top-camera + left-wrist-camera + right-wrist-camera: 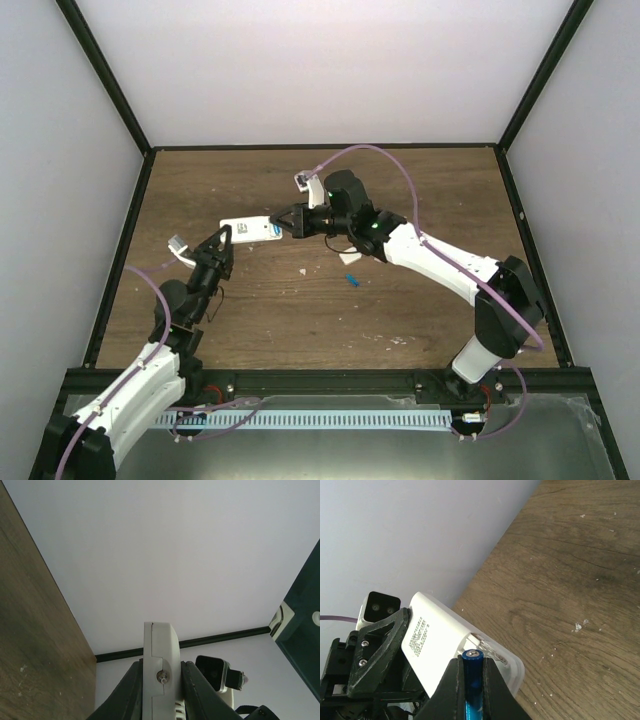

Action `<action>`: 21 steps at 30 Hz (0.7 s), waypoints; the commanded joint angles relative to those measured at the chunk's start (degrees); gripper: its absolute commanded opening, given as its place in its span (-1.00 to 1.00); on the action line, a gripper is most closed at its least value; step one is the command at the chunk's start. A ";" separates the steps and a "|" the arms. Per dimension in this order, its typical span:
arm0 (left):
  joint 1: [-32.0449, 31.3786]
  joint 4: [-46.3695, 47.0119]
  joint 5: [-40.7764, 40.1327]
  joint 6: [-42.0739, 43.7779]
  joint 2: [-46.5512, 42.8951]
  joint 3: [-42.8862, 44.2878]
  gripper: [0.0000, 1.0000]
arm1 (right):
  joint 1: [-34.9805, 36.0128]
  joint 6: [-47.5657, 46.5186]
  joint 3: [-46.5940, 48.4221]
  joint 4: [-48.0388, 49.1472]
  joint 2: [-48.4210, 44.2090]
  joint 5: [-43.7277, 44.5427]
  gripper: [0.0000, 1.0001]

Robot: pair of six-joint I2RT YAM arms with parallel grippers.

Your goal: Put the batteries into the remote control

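The white remote control (247,229) is held up off the wooden table, back side showing, with its battery compartment (492,652) open at the end. My left gripper (222,242) is shut on the remote's far end, and its fingers clamp the remote's (159,650) sides in the left wrist view. My right gripper (290,222) is shut on one blue battery (472,680). The battery's metal tip sits right at the open compartment of the remote (437,640). A second blue battery (352,279) lies on the table below the right arm.
The wooden table (300,310) carries pale specks (305,270). White walls enclose the back and sides, with black frame posts at the corners. A black rail (330,380) runs along the near edge.
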 commanded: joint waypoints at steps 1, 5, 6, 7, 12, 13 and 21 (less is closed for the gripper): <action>-0.12 4.06 -1.23 0.62 -0.98 0.23 -1.00 | 0.32 0.60 0.85 -2.48 -0.84 2.05 -0.99; -0.12 4.05 -1.81 1.27 -1.22 0.29 -1.00 | 0.32 1.79 1.14 -3.99 -0.97 2.47 -0.99; -0.12 4.11 -1.91 1.41 -1.26 0.33 -1.00 | 0.32 2.04 1.31 -4.64 -0.95 2.63 -0.99; -0.12 4.06 -2.11 1.53 -1.35 0.34 -1.00 | 0.26 2.19 1.48 -5.14 -0.92 2.79 -0.99; -0.10 4.09 -2.27 1.86 -1.30 0.36 -1.00 | 0.40 2.93 1.81 -6.39 -0.49 2.52 -0.98; -0.08 4.08 -2.30 2.03 -1.34 0.30 -1.00 | 0.40 3.13 1.98 -6.65 -0.43 2.53 -0.98; -0.08 3.81 -2.37 2.77 -1.27 0.26 -1.00 | 0.43 4.28 4.84 -9.50 0.81 2.84 -0.98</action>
